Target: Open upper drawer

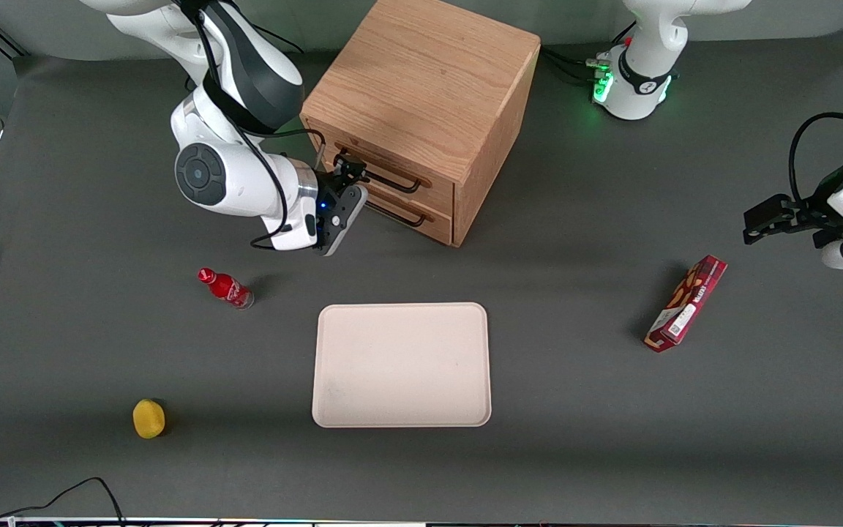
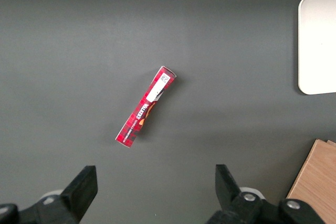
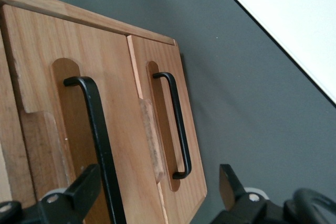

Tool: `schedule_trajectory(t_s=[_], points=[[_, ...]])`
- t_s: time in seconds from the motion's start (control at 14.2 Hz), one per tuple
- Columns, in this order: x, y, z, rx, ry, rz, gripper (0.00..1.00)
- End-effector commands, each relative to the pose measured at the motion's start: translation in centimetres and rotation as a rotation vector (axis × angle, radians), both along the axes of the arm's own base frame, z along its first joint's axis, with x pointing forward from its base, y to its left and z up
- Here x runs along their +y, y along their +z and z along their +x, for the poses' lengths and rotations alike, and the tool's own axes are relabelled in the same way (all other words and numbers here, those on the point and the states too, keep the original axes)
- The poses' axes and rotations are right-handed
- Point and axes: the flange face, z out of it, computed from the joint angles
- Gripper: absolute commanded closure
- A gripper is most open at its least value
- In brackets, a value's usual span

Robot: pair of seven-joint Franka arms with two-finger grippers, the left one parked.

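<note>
The light-oak cabinet [image 1: 421, 88] stands at the back of the table, both drawers shut flush. The upper drawer [image 1: 392, 192] carries a black wire handle [image 1: 386, 181], and the lower drawer's handle [image 1: 401, 214] sits just beneath it. My right gripper [image 1: 348, 179] is in front of the drawers, at the working-arm end of the upper handle. In the right wrist view the gripper [image 3: 159, 178] is open. The upper drawer's handle [image 3: 98, 129] runs between the fingers, close to one finger [image 3: 86, 184]. The lower handle [image 3: 178, 124] also lies within the gap, farther out.
A cream tray [image 1: 401, 364] lies nearer the front camera than the cabinet. A small red bottle [image 1: 225, 288] lies below my arm, and a yellow object [image 1: 148, 419] sits near the front edge. A red snack box [image 1: 687, 303] lies toward the parked arm's end.
</note>
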Motion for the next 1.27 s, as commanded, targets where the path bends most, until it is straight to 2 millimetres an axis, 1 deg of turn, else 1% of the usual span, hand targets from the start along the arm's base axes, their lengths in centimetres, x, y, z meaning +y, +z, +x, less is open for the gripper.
schedule_trajectory(t_s=[0.0, 0.07, 0.35, 0.42, 0.56, 0.7, 0.84, 0.91, 1.05, 1.2], points=[[0.0, 0.2, -0.8, 0.005, -0.016, 0.047, 0.00], [0.2, 0.1, -1.2, -0.007, -0.019, 0.047, 0.00], [0.7, -1.6, -2.1, 0.000, -0.054, 0.063, 0.00], [1.2, -1.9, -2.7, 0.006, -0.060, 0.073, 0.00], [1.1, -2.7, -2.9, 0.009, -0.086, 0.082, 0.00], [1.2, -2.8, -3.0, 0.007, -0.088, 0.083, 0.00], [1.0, -3.5, -3.2, 0.001, -0.098, 0.077, 0.00], [1.4, -3.8, -3.5, -0.005, -0.095, 0.078, 0.00], [1.3, -4.3, -3.4, -0.010, -0.096, 0.080, 0.00], [0.6, -4.6, -2.7, -0.013, -0.104, 0.078, 0.00]])
